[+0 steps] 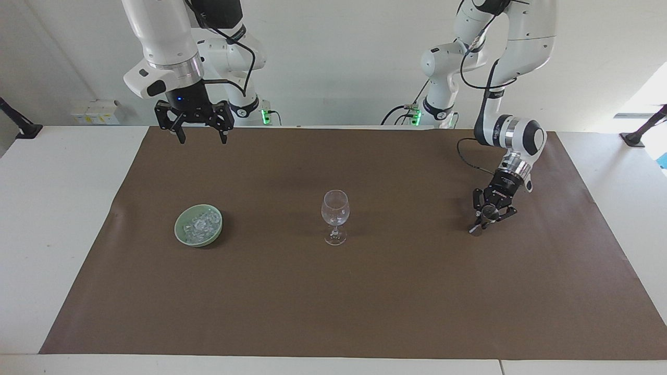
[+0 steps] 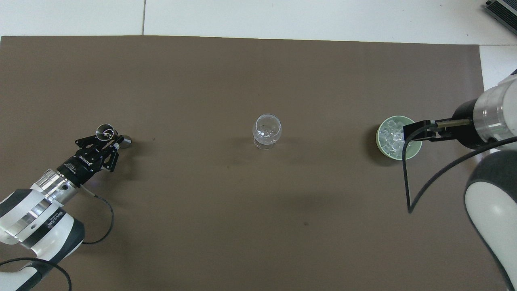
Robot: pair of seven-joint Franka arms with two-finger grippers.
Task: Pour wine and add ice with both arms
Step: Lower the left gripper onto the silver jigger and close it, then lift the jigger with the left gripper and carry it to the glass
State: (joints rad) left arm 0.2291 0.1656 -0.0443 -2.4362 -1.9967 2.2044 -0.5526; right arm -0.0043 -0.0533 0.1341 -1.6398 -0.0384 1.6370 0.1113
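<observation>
- Where the left arm bends down at the right of the facing view, the left gripper (image 1: pixel 488 215) sits low over the brown mat (image 1: pixel 365 291), its fingers drawn in around a small metal cup (image 2: pixel 106 131); the cup's round open rim shows just above the fingers at the left of the overhead view.
- Just beside that cup, a small dark stub (image 2: pixel 126 140) shows by the gripper's tip; whether it belongs to the cup cannot be told.
- At the upper left of the facing view, the right gripper (image 1: pixel 199 135) hangs high in the air with its fingers spread wide and nothing between them; the right arm waits.
- In the overhead view that gripper covers the edge of the green bowl (image 2: pixel 412 151) at the right of the frame, while the facing view shows it well above the bowl (image 1: pixel 182 234) and not touching it.
- The ice (image 1: pixel 200 225) lies heaped in the green bowl, at the lower left of the facing view, toward the right arm's end of the desk (image 1: pixel 57 208).
- A clear wine glass (image 1: pixel 334 215) stands upright at the middle of the frame, between the bowl and the left gripper and well apart from both.
- The brown mat covers most of the white desk, and all these things rest on it.
</observation>
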